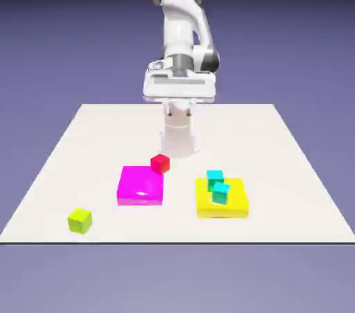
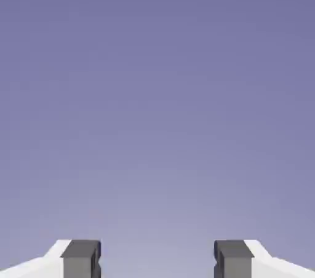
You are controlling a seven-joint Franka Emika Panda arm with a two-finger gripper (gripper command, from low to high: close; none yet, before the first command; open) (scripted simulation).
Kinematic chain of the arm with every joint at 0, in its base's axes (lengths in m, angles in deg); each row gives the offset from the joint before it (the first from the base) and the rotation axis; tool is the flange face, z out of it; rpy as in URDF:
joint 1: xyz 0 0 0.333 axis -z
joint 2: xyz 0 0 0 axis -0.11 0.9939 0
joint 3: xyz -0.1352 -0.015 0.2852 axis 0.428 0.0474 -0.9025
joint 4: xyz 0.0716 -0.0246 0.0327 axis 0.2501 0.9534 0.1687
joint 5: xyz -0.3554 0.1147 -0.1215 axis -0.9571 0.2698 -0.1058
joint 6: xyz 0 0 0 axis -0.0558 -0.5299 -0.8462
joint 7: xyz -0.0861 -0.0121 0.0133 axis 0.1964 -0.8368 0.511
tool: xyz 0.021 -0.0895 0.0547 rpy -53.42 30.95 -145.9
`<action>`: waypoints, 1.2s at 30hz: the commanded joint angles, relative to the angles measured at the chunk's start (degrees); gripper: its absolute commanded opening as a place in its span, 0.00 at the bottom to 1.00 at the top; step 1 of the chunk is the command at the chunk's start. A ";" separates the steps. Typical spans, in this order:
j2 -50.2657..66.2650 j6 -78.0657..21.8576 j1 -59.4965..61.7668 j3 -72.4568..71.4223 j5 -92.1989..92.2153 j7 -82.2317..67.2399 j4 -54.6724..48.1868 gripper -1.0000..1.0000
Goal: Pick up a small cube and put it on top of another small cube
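The small cube (image 1: 80, 220), lime-green, sits alone on the table near the front edge at the exterior view's left. A red cube (image 1: 160, 163) of about the same size rests at the back right corner of a flat magenta block (image 1: 141, 185). My gripper (image 1: 179, 100) hangs high above the table's far side, well away from both cubes. In the hand view the gripper (image 2: 157, 258) is open: the two grey fingertips (image 2: 81, 258) stand wide apart with nothing between them, and only the blue-violet backdrop shows beyond.
A flat yellow block (image 1: 222, 197) lies at the exterior view's right of the magenta one, with two cyan cubes (image 1: 215, 178) (image 1: 220, 192) on it. The robot's white base (image 1: 179, 135) stands behind the red cube.
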 commanded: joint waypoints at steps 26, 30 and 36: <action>50.52 17.41 53.99 -34.01 45.21 -57.33 -20.15 0.50; 58.29 20.09 62.30 -39.24 52.17 -66.15 -23.25 0.50; 68.07 24.16 65.15 -40.71 52.57 -70.33 -28.07 0.50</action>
